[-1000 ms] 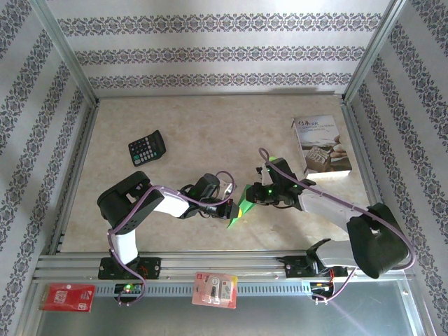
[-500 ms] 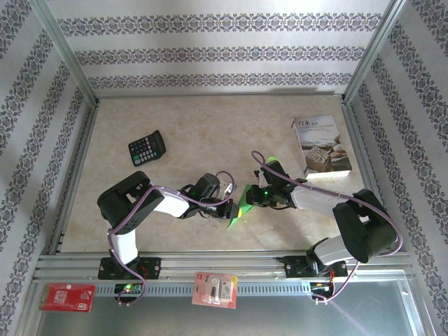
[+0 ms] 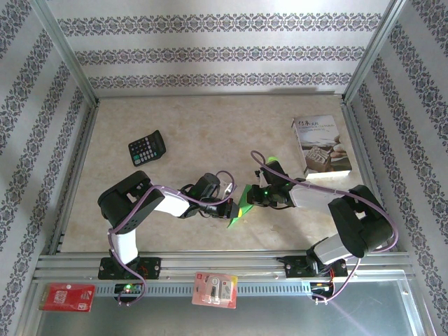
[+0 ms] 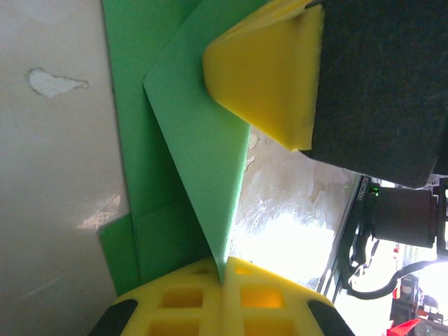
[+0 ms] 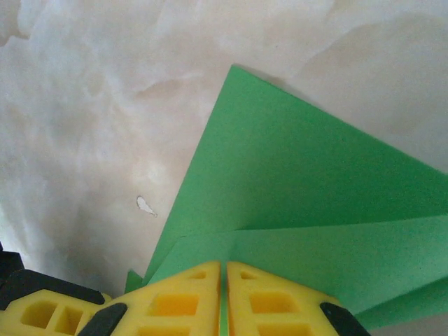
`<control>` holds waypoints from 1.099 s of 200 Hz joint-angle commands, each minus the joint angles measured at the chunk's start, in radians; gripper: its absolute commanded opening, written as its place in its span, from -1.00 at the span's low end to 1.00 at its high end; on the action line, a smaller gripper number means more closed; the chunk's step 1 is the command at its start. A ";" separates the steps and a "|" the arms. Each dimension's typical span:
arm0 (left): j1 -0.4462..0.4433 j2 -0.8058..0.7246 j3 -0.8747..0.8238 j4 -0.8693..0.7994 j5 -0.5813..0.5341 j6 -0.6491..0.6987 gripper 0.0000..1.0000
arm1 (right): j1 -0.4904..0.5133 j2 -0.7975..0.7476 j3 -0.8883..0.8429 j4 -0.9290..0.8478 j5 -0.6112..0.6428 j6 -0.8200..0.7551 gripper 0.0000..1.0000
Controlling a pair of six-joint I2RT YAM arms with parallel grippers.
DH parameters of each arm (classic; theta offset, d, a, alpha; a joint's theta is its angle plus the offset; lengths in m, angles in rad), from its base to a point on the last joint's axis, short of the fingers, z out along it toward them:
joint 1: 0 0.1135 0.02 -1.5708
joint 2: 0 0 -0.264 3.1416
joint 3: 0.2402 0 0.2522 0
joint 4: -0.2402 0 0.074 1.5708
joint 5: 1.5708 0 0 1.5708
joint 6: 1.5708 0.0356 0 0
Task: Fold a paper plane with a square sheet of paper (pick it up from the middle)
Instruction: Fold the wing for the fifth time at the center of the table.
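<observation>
Both grippers pinch the folded green sheet at mid-desk.
Starting at the left of the desk (image 3: 210,119), we note a black calculator (image 3: 147,148) lying well apart from the arms. The left gripper (image 4: 222,271) is closed tight on one creased edge of the sheet of paper (image 3: 240,208). The sheet sits between the two grippers, its point aimed toward the near edge. The right gripper (image 5: 224,273) is nipped narrow on the opposite fold. A white booklet (image 3: 321,145) lies far right.

Green sheet (image 5: 294,203) partly beyond the right wrist view's edge; booklet (image 3: 322,143) print illegibly small.
</observation>
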 commanded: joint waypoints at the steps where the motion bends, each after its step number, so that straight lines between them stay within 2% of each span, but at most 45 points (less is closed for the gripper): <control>1: 0.006 0.059 -0.004 -0.097 -0.033 0.004 -1.00 | -0.017 0.012 -0.014 -0.020 0.043 -0.020 -0.75; 60: 0.006 0.059 0.002 -0.122 -0.041 0.010 -1.00 | -0.028 0.056 -0.016 -0.018 0.044 -0.026 -0.74; 85: 0.006 0.039 0.005 -0.143 -0.049 0.015 -0.93 | -0.034 0.071 -0.022 -0.015 0.040 -0.017 -0.75; 125: 0.006 -0.032 0.030 -0.237 -0.070 0.048 -0.70 | -0.035 0.070 -0.026 -0.017 0.045 -0.012 -0.76; 174: 0.006 -0.190 0.066 -0.401 -0.124 0.117 -0.38 | -0.036 0.071 -0.033 -0.014 0.043 -0.012 -0.76; 194: -0.002 -0.240 0.079 -0.423 -0.128 0.127 -0.38 | -0.036 0.070 -0.033 -0.013 0.043 -0.012 -0.77; 220: -0.049 -0.244 0.107 -0.414 -0.117 0.119 -0.59 | -0.036 0.066 -0.036 -0.013 0.045 -0.011 -0.76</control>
